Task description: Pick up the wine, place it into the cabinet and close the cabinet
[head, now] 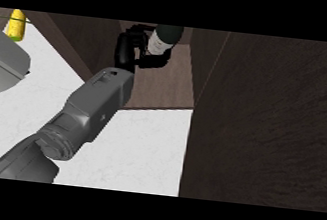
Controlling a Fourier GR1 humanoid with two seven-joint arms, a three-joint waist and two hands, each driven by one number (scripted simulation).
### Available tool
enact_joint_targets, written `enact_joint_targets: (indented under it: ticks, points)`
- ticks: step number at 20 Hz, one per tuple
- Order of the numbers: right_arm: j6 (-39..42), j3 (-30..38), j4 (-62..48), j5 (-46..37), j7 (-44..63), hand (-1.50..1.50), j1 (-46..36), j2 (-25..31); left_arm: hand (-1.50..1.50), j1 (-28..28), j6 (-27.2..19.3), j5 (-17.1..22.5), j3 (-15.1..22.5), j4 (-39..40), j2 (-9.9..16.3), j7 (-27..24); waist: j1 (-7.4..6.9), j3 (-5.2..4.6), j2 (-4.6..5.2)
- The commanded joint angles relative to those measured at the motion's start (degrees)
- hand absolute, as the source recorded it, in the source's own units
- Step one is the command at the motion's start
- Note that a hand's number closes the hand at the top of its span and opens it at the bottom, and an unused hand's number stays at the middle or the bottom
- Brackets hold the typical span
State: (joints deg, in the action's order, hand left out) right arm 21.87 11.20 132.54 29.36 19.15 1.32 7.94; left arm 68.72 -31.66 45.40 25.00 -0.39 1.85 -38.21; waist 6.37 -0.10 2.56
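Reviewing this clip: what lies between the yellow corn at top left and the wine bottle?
In the head view, between the corn and the wine bottle stands the cabinet's dark wooden side panel, then the black hand curled round the bottle.

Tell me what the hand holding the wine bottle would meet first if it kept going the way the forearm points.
Probably the back of the dark wooden cabinet. The black left hand, curled round the dark green wine bottle, points into the open compartment; depth is unclear.

black left hand [129, 48] curled round the dark green wine bottle [163, 37], holding it inside the dark brown wooden cabinet [161, 89]
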Motion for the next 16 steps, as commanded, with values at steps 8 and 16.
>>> enact_joint_targets:
  ticks: [8,16]
  points:
    - [1.3,0.5,-1.2,-0.7,-1.7,-1.5,-0.2,0.1,-1.5,-0.3,-4.8,-2.6,1.8,0.4,1.6,3.7,0.7,0.05,0.46]
    - [0.4,0.0,-1.3,-1.2,-0.8,-1.5,-1.1,0.1,-1.5,-2.2,-3.0,-3.7,2.4,0.4,2.3,5.3,-0.01,-0.05,0.33]
